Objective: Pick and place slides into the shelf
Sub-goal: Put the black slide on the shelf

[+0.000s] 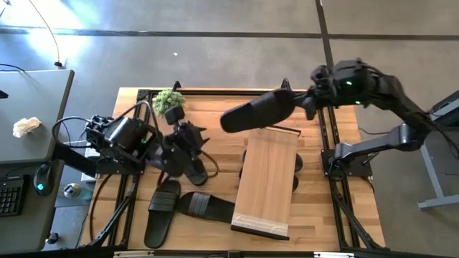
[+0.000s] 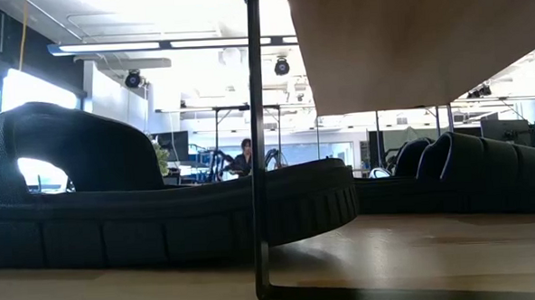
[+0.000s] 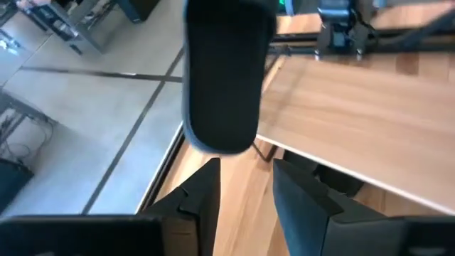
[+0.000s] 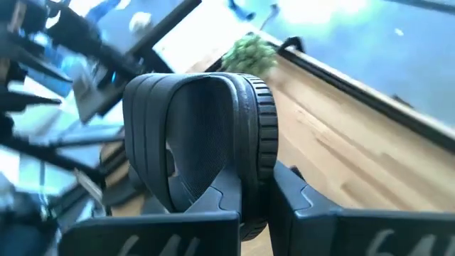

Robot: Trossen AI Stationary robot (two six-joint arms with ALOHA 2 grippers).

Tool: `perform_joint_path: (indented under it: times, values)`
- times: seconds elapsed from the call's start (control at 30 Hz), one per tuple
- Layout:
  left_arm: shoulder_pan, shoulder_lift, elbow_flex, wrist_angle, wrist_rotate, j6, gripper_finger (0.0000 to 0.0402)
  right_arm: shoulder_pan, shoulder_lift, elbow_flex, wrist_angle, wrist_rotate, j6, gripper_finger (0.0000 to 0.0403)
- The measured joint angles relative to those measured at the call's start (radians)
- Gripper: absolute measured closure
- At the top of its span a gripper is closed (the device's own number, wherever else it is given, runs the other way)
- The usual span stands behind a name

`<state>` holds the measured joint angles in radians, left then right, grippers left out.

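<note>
Right jaws [image 4: 256, 192] clamped on toe end of black slide [image 1: 258, 112] — slide held in air above far end of shelf [image 1: 267, 179], heel pointing toward the desk's left side. Shelf lies lengthwise on right half of desk [image 1: 337, 193]; more slides under it. Left jaws [image 3: 245, 192] parted, gripping nothing, high over left half of desk above three slides [image 1: 179, 204] — small potted plant [image 1: 169, 100] near far edge.

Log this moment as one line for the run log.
right gripper: holding slide above shelf | left gripper: open, idle | several slides on table
</note>
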<state>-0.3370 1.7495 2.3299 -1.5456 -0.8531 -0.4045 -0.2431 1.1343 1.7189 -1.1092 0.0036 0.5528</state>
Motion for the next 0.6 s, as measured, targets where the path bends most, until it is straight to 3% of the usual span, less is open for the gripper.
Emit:
perform_joint_path:
  times: [0.1,0.2,0.37,0.6]
  values:
    - [0.034,-0.010,-0.002,0.036,0.042,-0.043,0.0298,0.051,-0.038,0.000,-0.076,0.061,0.143,0.0398]
    - [0.087,-0.015,-0.001,0.084,0.148,-0.048,0.0302,0.130,-0.059,0.000,-0.142,0.114,0.253,0.0398]
    - [0.195,-0.016,-0.001,0.149,0.316,0.038,0.0301,0.306,-0.062,0.000,-0.189,0.217,0.379,0.0398]
    - [0.392,-0.015,-0.001,0.390,0.750,0.199,0.0309,0.537,-0.024,0.000,-0.277,0.364,0.535,0.0398]
